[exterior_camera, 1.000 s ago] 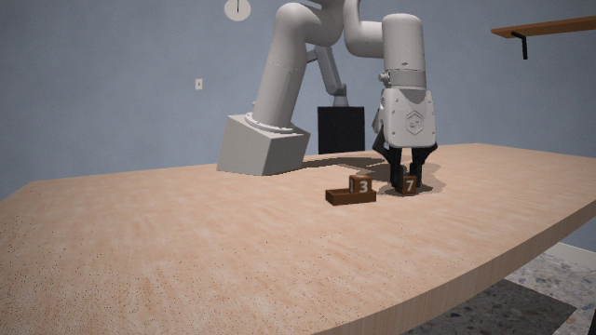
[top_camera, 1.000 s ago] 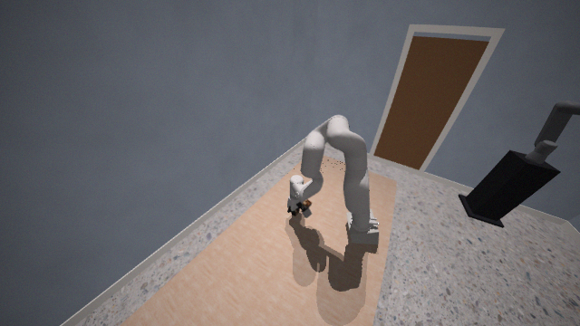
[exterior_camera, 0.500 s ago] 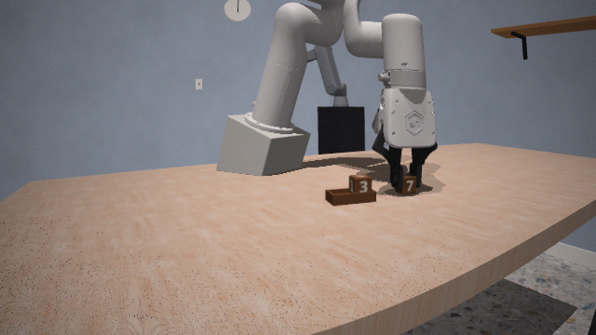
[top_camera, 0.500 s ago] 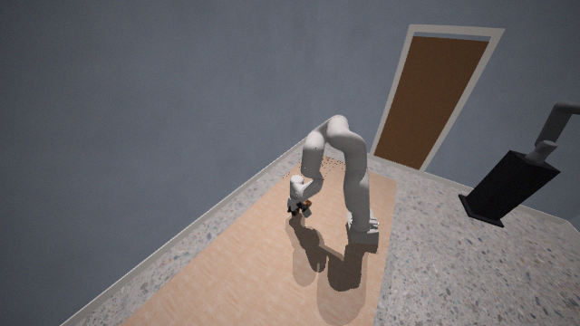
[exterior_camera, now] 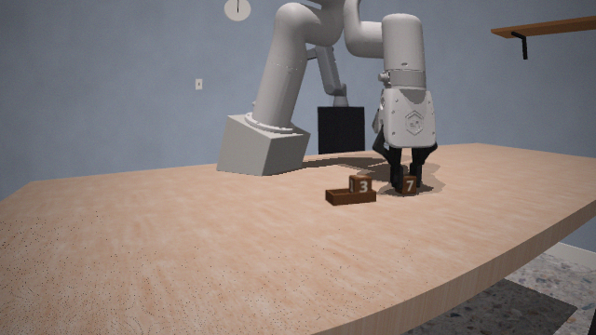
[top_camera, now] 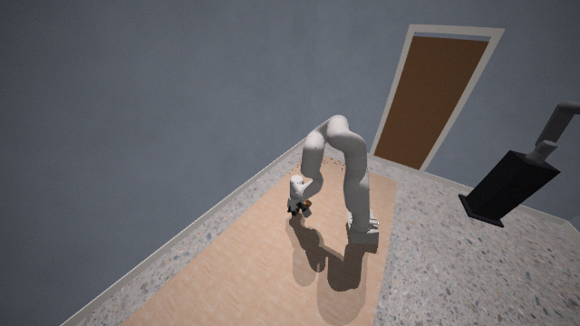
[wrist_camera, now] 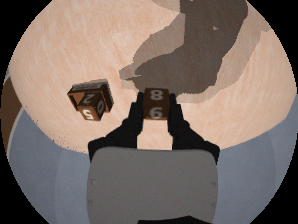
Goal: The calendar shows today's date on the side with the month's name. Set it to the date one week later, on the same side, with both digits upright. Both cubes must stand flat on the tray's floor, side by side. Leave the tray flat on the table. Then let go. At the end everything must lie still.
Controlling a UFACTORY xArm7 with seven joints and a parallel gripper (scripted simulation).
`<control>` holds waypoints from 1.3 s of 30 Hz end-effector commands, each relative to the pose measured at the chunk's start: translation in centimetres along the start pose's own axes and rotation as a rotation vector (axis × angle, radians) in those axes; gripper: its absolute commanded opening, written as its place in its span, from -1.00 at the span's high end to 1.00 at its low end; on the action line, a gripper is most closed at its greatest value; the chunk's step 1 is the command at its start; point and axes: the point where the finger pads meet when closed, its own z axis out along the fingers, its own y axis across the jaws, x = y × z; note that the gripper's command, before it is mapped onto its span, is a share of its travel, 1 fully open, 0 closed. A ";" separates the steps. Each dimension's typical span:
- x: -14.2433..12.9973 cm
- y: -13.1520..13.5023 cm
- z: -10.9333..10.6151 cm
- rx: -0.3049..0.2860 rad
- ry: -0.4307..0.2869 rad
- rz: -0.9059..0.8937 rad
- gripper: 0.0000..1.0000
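Bench: pale wood, carries the tray and both cubes.
xArm 7: reaches over the bench; its wrist points down beside the tray.
Tray: dark wood, low-walled, appears flat. A pale strip shows on one wall in the wrist view; lettering too small to read, date unconfirmed.
Fingers: black, clamped on the 7-faced cube by two opposite sides.
7-faced cube: outside the tray, just beside its right end in the exterior view, at bench level. 7 faces the exterior camera; wrist view shows an 8 and a 9 or 6.
3-faced cube: inside the tray, toward the end nearer the 7-faced cube; 3 faces the exterior camera.
Cube handling: probably light, stiff wood, smooth enough to twist if gripped off-centre. Best hold: square across two opposite faces, at mid-height, leaving room for the tray wall.
Tray handling: likely light too; a knock on the rim could slide it.
Next, judged: check which digit must face the month side, turn if needed, then lower into the free space.

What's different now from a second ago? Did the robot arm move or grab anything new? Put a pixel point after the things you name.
Nothing visibly changed: no new grab, nothing let go. The gripper [top_camera: 296, 210] [exterior_camera: 407, 180] [wrist_camera: 156, 101] is still closed around the 7 cube [exterior_camera: 409, 185] [wrist_camera: 156, 102] on the table, beside the tray [exterior_camera: 351, 199] [wrist_camera: 108, 95]. The 3 cube [exterior_camera: 361, 184] [wrist_camera: 90, 113] and the tray stayed put too.
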 end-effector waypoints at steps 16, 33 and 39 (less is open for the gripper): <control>-0.3 0.1 -0.1 -0.001 -0.003 0.000 0.47; -0.3 0.1 -0.1 -0.001 -0.003 0.000 0.47; -0.3 0.1 0.0 -0.001 -0.003 0.000 0.47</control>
